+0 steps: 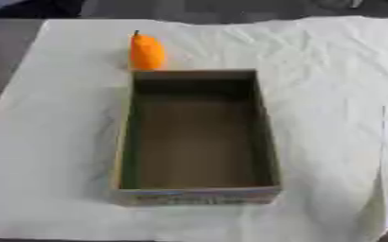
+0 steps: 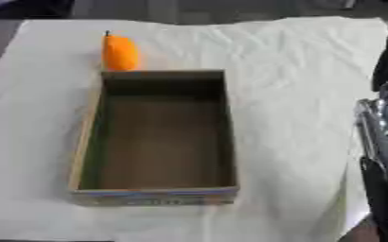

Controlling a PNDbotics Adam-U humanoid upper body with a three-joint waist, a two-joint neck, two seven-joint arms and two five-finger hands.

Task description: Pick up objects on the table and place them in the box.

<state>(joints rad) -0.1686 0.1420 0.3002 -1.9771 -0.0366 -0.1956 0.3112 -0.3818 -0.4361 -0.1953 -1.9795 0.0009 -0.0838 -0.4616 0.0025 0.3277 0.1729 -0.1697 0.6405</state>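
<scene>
Lying on a wrinkled white cloth [image 1: 330,94] that covers the surface, an open brown cardboard box [image 1: 196,194] sits near the middle with nothing visible inside it. An orange pear-shaped object [image 1: 146,51] with a dark stem stands just beyond the box's far left corner, very close to the wall. At the right edge of the right eye view a black and silver right hand [image 2: 385,137] shows only partly; whether its fingers are open cannot be told.
</scene>
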